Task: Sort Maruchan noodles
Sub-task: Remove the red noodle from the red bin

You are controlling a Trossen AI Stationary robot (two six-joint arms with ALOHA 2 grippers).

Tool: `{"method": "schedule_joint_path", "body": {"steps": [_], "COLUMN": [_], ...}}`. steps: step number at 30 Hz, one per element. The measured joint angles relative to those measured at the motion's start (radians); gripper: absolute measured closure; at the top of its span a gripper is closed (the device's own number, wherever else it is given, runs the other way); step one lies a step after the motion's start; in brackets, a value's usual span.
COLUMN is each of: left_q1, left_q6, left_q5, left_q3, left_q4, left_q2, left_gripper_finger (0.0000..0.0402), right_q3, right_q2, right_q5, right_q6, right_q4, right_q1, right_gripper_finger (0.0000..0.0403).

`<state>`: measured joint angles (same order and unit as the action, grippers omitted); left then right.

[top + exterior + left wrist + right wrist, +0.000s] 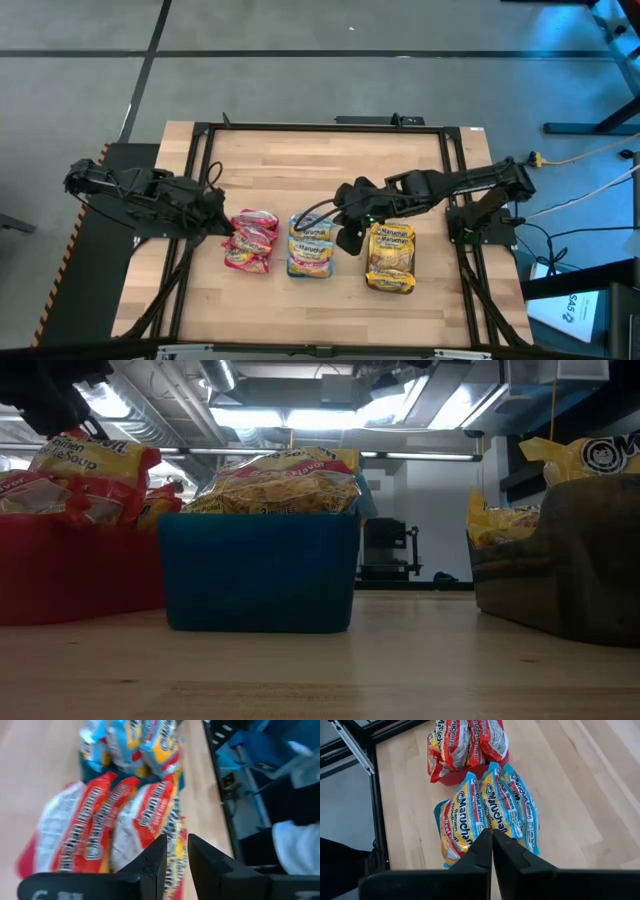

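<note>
On the wooden table point(300, 160) the noodle packets sat in three piles, side by side in a row. The red packets point(252, 241) lay in a red tray point(70, 575) on the left. The blue packets point(311, 245) lay in a blue tray point(258, 570) in the middle. The yellow packets point(391, 256) were on the right. Each pile ran long from the back of the table to the front.

The left gripper point(222, 228) was right at the red pile's edge, its fingers point(152, 862) a little apart with nothing between them. The right gripper point(347, 238) hung between the blue and yellow piles, pinched tight and empty.
</note>
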<state>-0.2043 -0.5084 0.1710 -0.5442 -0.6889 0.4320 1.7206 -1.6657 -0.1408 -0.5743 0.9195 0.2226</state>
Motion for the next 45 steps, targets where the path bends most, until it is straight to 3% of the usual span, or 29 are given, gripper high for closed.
{"method": "schedule_joint_path", "body": {"steps": [5, 20, 45], "left_q1": [0.0, 0.0, 0.0], "left_q6": [0.046, 0.046, 0.101], "left_q5": [-0.076, -0.102, 0.02], "left_q3": [0.0, 0.0, 0.0], "left_q4": [-0.045, -0.138, -0.115], "left_q2": [0.0, 0.053, 0.203], "left_gripper_finger": [0.0331, 0.0331, 0.0341], "right_q3": [0.001, 0.001, 0.001], "right_q2": [-0.006, -0.008, -0.008], "right_q5": [0.0, -0.001, -0.012], "right_q6": [-0.025, -0.027, -0.023], "right_q4": [0.0, 0.0, 0.0], "right_q1": [0.0, 0.0, 0.0], "right_gripper_finger": [0.0389, 0.0389, 0.0389]}}
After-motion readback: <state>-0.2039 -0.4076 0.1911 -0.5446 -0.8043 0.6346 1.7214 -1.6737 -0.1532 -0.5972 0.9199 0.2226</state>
